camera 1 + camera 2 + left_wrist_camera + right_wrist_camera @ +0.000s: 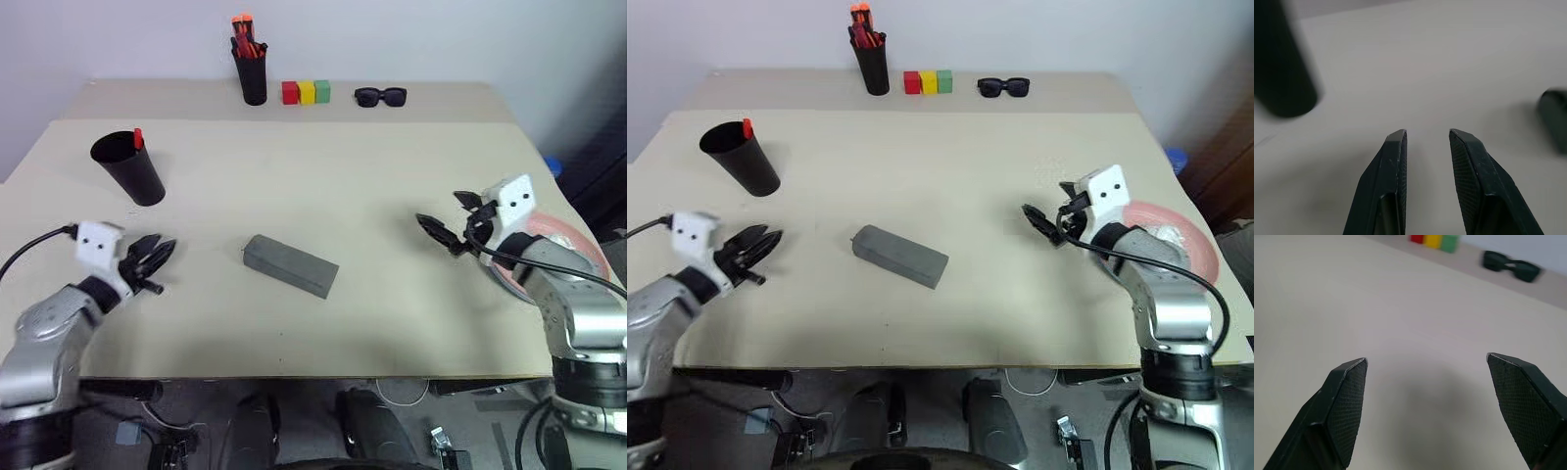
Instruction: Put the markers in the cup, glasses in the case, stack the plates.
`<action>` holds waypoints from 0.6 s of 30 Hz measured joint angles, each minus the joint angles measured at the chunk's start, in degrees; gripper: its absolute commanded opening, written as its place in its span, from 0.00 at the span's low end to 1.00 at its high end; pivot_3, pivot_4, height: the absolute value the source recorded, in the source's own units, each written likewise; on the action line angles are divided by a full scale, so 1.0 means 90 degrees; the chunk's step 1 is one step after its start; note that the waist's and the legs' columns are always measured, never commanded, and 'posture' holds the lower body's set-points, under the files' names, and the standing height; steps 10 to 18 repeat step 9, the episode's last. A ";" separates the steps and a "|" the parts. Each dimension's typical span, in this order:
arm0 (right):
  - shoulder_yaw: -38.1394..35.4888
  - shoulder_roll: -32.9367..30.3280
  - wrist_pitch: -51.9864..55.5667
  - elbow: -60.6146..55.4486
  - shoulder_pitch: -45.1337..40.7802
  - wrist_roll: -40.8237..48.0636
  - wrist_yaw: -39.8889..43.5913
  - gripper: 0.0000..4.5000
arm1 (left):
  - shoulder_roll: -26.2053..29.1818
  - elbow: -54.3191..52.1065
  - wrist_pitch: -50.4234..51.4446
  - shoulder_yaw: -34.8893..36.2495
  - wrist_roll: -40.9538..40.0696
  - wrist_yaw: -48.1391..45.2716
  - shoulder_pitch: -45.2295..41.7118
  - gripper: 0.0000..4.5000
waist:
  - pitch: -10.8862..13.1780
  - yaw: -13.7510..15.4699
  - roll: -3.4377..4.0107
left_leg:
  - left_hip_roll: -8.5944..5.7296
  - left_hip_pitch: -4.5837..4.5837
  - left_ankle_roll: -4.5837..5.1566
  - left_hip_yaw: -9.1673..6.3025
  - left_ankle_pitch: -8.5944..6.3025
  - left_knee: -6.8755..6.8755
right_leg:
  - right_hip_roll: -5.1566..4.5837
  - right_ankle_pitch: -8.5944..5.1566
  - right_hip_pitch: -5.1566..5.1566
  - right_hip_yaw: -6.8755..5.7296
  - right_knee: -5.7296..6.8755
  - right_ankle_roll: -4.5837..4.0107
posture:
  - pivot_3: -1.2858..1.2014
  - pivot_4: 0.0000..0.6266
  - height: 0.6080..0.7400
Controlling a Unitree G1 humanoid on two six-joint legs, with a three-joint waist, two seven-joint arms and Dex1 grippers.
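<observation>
2 grippers: I am holding both of them over the beige tabletop (372,196), well apart, neither gripping anything.
Left gripper (157,257): I am keeping its 2 black fingers (1393,171) a narrow gap apart with nothing between them; it is hovering near the table's front left, pointing toward the middle.
Right gripper (446,227): I am spreading its fingers (1347,401) wide and empty, aiming across the bare table toward the centre, which I judge leaves it ready to take something broad.
Cup: the wide tapered matte black plastic cup (129,168) is standing beyond my left gripper, apart from it, with 1 red-tipped marker (138,138) poking above its rim; I cannot tell whether the second marker is inside.
Case: the grey oblong hard-shell case (291,264) is lying shut and askew in the middle, between my 2 grippers, touching neither.
Glasses: I cannot tell where the tortoiseshell pair is; possibly it is inside the shut case.
Plates: the round salmon pink plastic plate (573,240) is sitting at the right edge under my right arm; whether the blue one is beneath it I cannot tell.
Back row: the narrow black pen holder (253,73), 3 coloured blocks (306,92) and chunky black sunglasses (380,96) are sitting apart from the work, and I judge they need no handling.
</observation>
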 measured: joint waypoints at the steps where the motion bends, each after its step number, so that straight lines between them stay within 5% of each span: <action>1: 0.0066 -0.0001 -0.0084 0.0142 -0.0053 -0.0003 0.0070 0.88 | -0.0008 -0.0088 0.0044 0.0001 0.0000 0.0048 0.0034 0.30 | 0.0000 0.0023 0.0000 | 0.0000 0.0001 0.0000 0.0000 0.0000 0.0002 | 0.0000 0.0000 0.0002 0.0000 0.0000 -0.0001 | 0.52 0.24 0.87; 18: 0.0485 0.0008 -0.0575 0.0988 -0.0468 -0.0032 0.0338 0.88 | -0.0269 -0.0581 0.0121 0.0157 -0.0101 0.0483 0.0457 0.30 | -0.0001 -0.0027 0.0000 | 0.0003 0.0004 0.0000 0.0006 0.0000 -0.0005 | 0.0005 0.0007 -0.0007 0.0004 0.0007 0.0012 | 0.52 0.24 0.87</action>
